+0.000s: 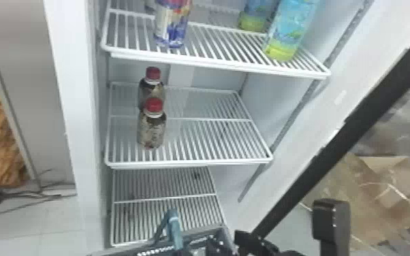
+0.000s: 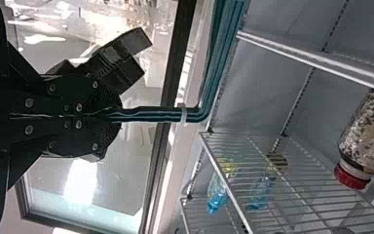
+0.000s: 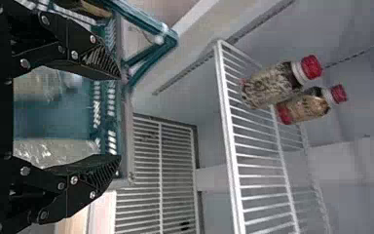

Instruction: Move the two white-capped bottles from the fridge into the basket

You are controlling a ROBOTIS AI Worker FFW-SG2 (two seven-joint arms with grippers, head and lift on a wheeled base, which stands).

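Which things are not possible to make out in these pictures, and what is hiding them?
- Basket, head view: mostly cut off by the bottom edge.
- Rear red-capped bottle, head view: lower part behind the front one.
- Blue-green bottles, head view: tops cut off by the top edge.
- Clear items, right wrist view: blurred, partly behind the right end effector.
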